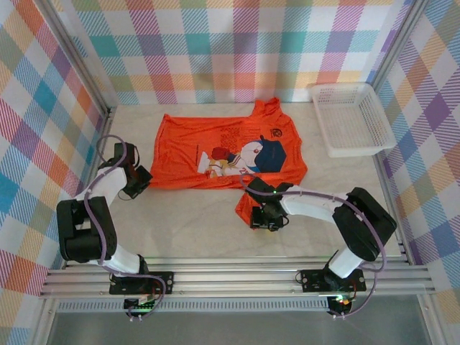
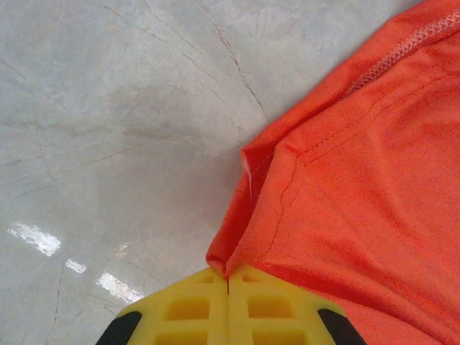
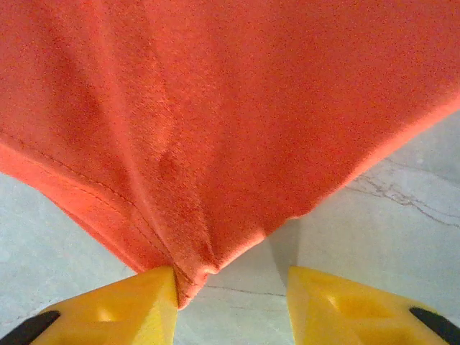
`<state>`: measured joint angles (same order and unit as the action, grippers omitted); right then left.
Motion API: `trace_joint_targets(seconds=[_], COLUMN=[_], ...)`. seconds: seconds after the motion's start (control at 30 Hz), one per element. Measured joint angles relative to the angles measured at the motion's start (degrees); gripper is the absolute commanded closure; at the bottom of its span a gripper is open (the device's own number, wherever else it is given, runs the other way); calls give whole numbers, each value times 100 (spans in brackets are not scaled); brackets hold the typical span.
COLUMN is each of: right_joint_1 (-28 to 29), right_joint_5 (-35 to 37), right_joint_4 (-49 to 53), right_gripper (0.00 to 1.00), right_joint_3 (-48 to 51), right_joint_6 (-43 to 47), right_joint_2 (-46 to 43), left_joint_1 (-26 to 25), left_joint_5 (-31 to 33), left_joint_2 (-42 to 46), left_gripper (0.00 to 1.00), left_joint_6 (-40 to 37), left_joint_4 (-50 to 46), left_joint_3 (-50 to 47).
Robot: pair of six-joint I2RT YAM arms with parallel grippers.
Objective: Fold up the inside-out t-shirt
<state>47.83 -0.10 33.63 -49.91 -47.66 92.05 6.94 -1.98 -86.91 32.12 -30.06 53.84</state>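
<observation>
1. Shirt (image 1: 230, 147) lies spread on the tabletop (image 1: 194, 223), print up. It looks thin, limp and light, so it should drape and wrinkle easily.
2. Left claw (image 2: 228, 277) is clamped on the near-left corner.
3. Right claw (image 3: 231, 280) has its jaws partly apart. A fold touches one jaw but is not pinched.
4. Judgement: the stitched hems and corners give the surest hold.
</observation>
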Motion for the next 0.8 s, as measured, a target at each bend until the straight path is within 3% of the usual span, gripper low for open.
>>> trace_joint_targets(seconds=[0.13, 0.4, 0.8], right_joint_1=[17, 52, 192], right_joint_5=[15, 48, -76], right_joint_4=[-70, 39, 1655], right_gripper=[93, 100, 100], right_joint_3=[-109, -435, 214], right_joint_6=[-22, 101, -44], right_joint_2=[114, -33, -3506], left_joint_1=[0, 0, 0], left_joint_5=[9, -2, -37], left_joint_2=[166, 511, 2317], left_gripper=[100, 100, 100], left_joint_6=[0, -39, -90], left_joint_4=[-61, -380, -1552], left_joint_3=[0, 2, -7])
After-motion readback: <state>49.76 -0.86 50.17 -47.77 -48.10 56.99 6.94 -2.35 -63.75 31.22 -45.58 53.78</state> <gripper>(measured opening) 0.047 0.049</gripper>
